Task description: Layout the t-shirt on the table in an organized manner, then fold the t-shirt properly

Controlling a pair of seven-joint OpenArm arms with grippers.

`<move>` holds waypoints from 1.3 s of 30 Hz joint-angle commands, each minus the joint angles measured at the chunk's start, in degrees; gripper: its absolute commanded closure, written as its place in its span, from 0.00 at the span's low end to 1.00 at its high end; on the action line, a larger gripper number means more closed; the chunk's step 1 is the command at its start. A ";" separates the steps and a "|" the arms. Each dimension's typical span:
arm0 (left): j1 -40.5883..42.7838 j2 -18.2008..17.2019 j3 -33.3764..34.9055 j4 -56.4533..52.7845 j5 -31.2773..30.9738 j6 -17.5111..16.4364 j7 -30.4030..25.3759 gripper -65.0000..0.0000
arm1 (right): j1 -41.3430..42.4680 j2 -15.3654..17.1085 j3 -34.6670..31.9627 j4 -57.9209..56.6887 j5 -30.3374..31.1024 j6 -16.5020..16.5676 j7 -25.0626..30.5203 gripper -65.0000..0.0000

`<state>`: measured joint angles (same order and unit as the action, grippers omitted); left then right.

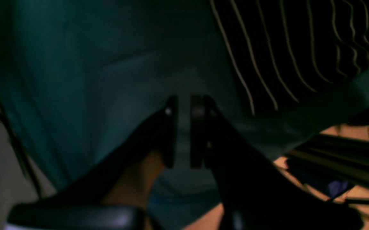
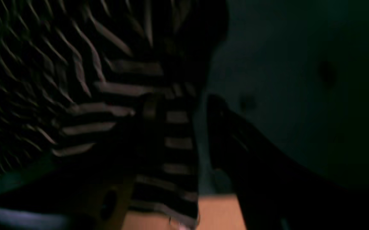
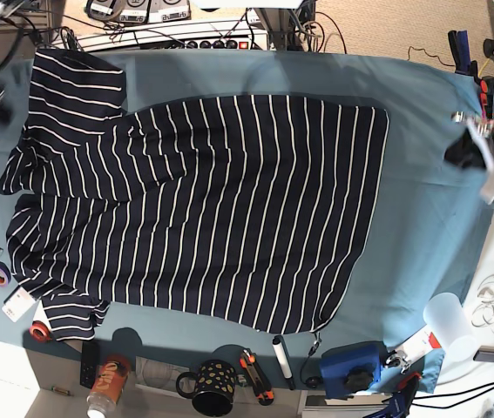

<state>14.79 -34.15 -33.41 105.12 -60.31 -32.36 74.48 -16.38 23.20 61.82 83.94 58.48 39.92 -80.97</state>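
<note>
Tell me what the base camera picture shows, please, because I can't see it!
A big dark t-shirt with thin white stripes lies spread out flat on a teal-blue table, its sleeves toward the picture's left. Along the bottom edge sit a black mug with gold dots, a drink can and small tools. Cables and electronics line the top.

beige carpet floor (image 3: 377, 26), cables (image 3: 490, 292)

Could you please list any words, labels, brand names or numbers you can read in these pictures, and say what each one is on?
No text can be read in any view.
The white tag by the t-shirt: too small to read.
The can at the table edge: print too blurred to read.
The mug: a dotted pattern, no readable lettering.
Both wrist views: too dark and blurred; no writing shows.
</note>
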 commanded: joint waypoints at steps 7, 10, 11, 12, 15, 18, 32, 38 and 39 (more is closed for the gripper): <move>4.61 1.62 -9.35 1.05 -6.27 -0.96 -0.20 0.90 | -2.67 -4.79 0.37 0.70 -6.69 0.08 2.84 0.67; 4.57 1.88 -10.84 1.05 -7.93 -0.96 0.92 0.90 | -2.67 -5.29 -0.96 0.68 -7.34 0.08 3.21 0.67; 4.57 1.88 -11.04 1.05 -7.89 -0.96 0.92 0.90 | -2.67 -5.27 -2.05 0.68 -7.37 0.08 3.19 0.67; 4.57 1.84 -11.04 1.05 -7.89 -0.96 0.92 0.90 | -2.67 -5.29 -3.28 0.68 -7.48 0.08 3.15 0.67; 4.57 1.90 -11.04 1.05 -7.89 -0.94 0.94 0.90 | -2.67 -5.55 -8.26 0.68 -9.66 0.08 3.21 0.67; 4.59 1.90 -11.04 1.05 -7.89 -0.94 0.92 0.90 | -2.69 -6.60 -12.37 0.68 -10.54 0.08 3.21 0.67; 4.59 1.92 -11.04 1.03 -7.87 -0.96 0.92 0.90 | -5.27 -7.26 -11.13 0.70 -5.35 0.08 0.97 0.67; 4.57 1.92 -11.02 1.03 -7.87 -1.38 0.31 0.90 | -6.51 -4.96 -1.90 0.70 1.11 0.08 0.97 0.67; 4.57 1.92 -11.02 1.03 -7.89 -1.38 -0.09 0.90 | -6.69 -4.35 -1.77 0.70 1.55 0.08 0.97 0.67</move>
<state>19.51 -31.07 -43.94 105.36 -66.98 -33.54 75.53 -23.05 17.63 59.88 84.01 59.02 39.94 -80.18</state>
